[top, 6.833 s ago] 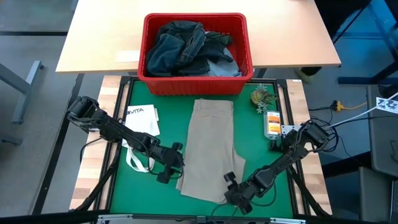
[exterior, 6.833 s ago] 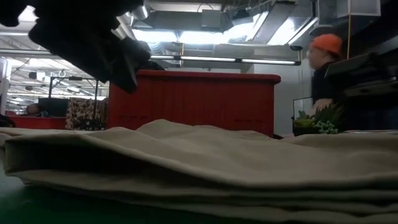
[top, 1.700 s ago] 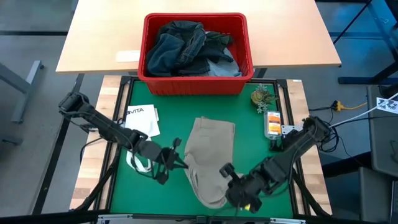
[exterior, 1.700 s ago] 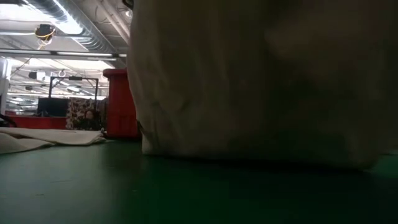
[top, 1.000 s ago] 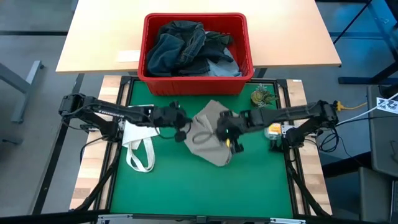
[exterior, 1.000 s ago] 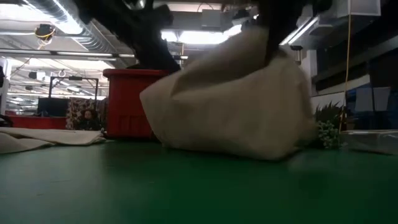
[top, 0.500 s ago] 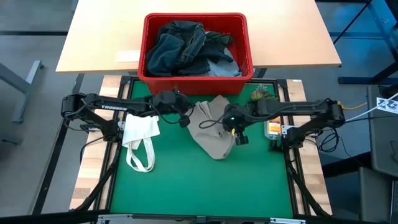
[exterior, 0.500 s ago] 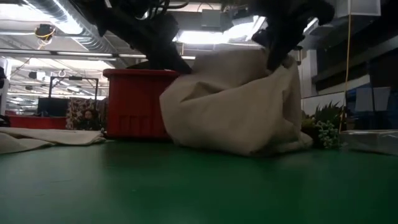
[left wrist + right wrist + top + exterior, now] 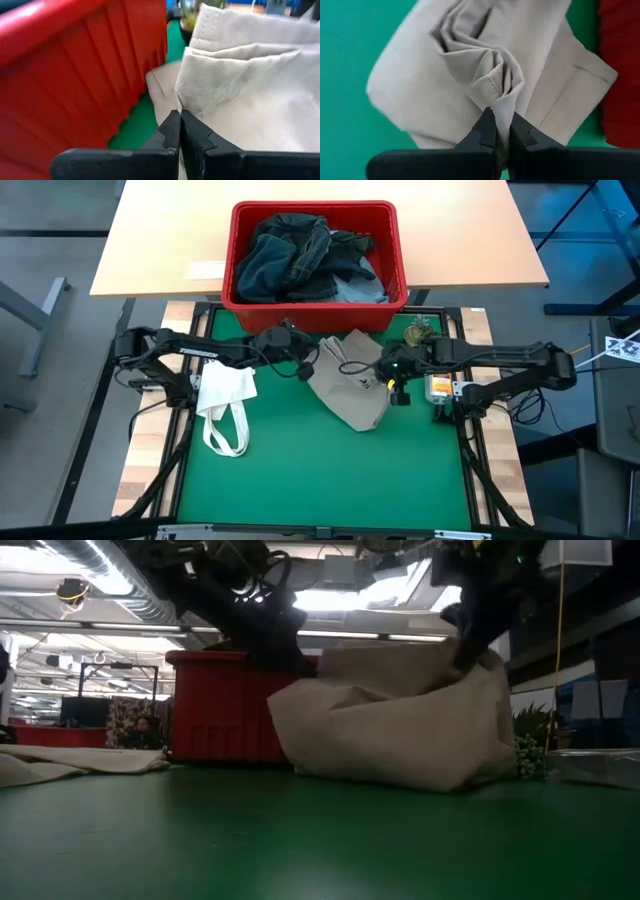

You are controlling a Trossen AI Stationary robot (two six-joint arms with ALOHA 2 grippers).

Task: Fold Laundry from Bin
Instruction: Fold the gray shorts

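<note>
High view: left gripper (image 9: 304, 367) and right gripper (image 9: 393, 383) each pinch the bunched beige trousers (image 9: 350, 385) near the green table's (image 9: 270, 480) far edge, just beside the red bin (image 9: 315, 312).

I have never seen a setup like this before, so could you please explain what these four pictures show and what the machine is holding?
It is a two-armed robot at a green table. One picture looks straight down, one sits at table-top level, and the other two come from cameras on each arm's wrist, looking past that arm's own dark fingers.

The left end effector and the right end effector are each shut on an edge of the beige trousers, which hang bunched between them just in front of the red bin. The bin holds more laundry, mostly dark jeans.

Also on the table: a white tote bag at the left, a small plant and an orange packet at the right.
</note>
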